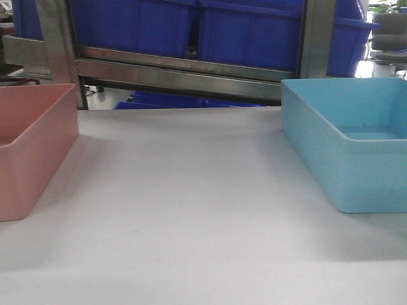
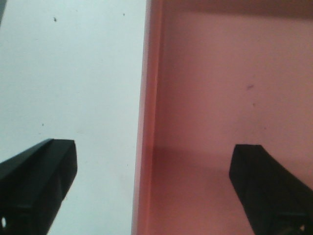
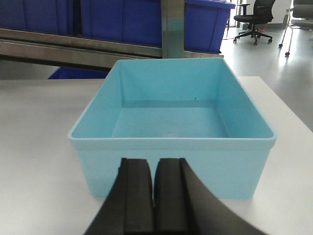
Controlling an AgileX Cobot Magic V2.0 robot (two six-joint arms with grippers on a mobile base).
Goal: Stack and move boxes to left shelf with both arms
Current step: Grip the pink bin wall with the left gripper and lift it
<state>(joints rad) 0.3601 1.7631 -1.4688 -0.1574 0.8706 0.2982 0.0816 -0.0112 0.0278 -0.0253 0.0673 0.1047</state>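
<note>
Both boxes sit on the white bench [image 1: 191, 216], well apart: the salmon pink bin [image 1: 32, 149] at the left edge of the front view, the light blue bin [image 1: 356, 143] at the right. Neither is stacked or lifted, and both look empty. Behind them runs the steel front bar [image 1: 178, 75] of a rack loaded with dark blue crates [image 1: 254, 32]. I cannot pick out the left shelf itself from here.

Left tool [image 2: 154, 156]: spread wide, holding nothing. It straddles the pink bin's side wall [image 2: 146, 98], with one finger over bare bench outside and the other over the bin floor inside. I cannot tell how high it stands above the rim.

Right tool [image 3: 154, 169]: fingers pressed together with nothing between them. It is just short of the blue bin's near wall and roughly centred on it.

My reading is that this is the opening step, the approach to grasp before stacking. The left arm is lined up for a wall pinch. Next I would bring it down over the wall and close firmly. The right tool must spread before it can take the blue rim. One bin then has to be carried across and nested squarely into the other.
</note>
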